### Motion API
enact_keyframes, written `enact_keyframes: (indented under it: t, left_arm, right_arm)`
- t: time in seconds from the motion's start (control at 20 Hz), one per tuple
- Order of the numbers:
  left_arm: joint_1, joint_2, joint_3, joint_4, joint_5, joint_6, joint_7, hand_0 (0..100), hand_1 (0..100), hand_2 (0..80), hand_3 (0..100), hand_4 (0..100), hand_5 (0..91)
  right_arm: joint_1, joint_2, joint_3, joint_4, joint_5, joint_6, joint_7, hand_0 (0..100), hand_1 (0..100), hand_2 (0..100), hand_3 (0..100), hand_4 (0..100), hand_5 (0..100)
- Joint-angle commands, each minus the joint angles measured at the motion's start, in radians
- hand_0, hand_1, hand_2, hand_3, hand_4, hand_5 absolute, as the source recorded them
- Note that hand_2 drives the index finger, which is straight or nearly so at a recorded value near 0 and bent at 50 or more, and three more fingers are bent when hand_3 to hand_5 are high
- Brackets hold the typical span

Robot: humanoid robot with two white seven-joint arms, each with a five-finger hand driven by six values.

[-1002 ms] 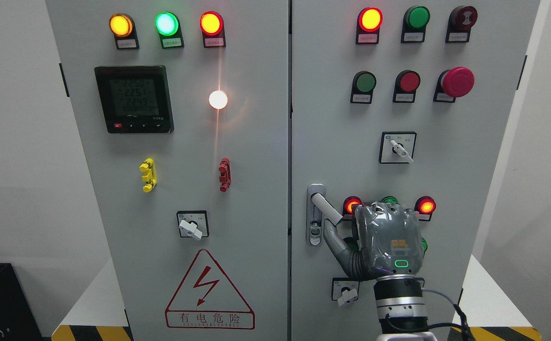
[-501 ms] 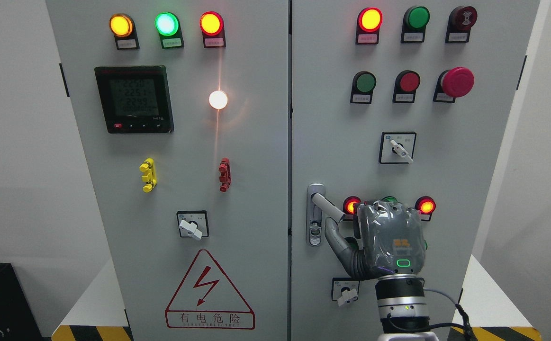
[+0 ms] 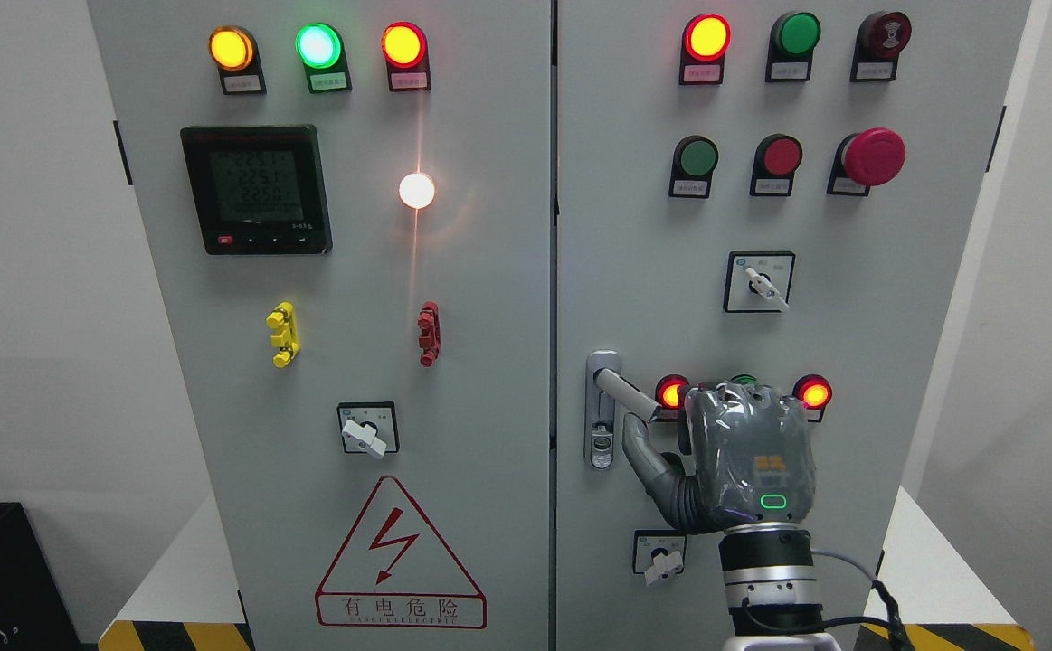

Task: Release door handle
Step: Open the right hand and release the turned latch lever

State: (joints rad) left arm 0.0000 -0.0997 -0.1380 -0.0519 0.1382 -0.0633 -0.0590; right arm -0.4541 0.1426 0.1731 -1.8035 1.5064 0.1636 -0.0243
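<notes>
Right hand (image 3: 747, 461) up in front of the right cabinet door (image 3: 851, 344), back of the palm to the camera, thumb stretched up-left. Door handle (image 3: 625, 396) sitting just up-left of the thumb tip, touching or nearly so. Honestly can't tell if the fingers are curled, hidden behind the palm.

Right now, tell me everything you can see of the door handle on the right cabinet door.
The door handle is a pale grey metal-looking lever on a silver upright plate with a keyhole part below. It sits near the right door's left edge, swung out and slanting down to the right. Its far end is in view just left of the right hand, whose thumb lies just under it; whether they touch is unclear.
</notes>
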Motion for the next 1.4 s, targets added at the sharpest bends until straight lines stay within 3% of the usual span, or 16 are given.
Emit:
enact_keyframes:
  t: [0.0,1.35]
  left_arm:
    - [0.018,0.000,0.000,0.000,0.000,0.000,-0.001,12,56,0.0,0,0,0.0]
    - [0.018,0.000,0.000,0.000,0.000,0.000,-0.001,12,56,0.0,0,0,0.0]
  right_arm:
    - [-0.001,-0.002,-0.012,-0.002,0.000,0.001,0.004,47,29,90,100,94,95]
    - [-0.009,-0.001,-0.020,-0.011,-0.006,0.001,0.004,47,28,90,100,95,95]
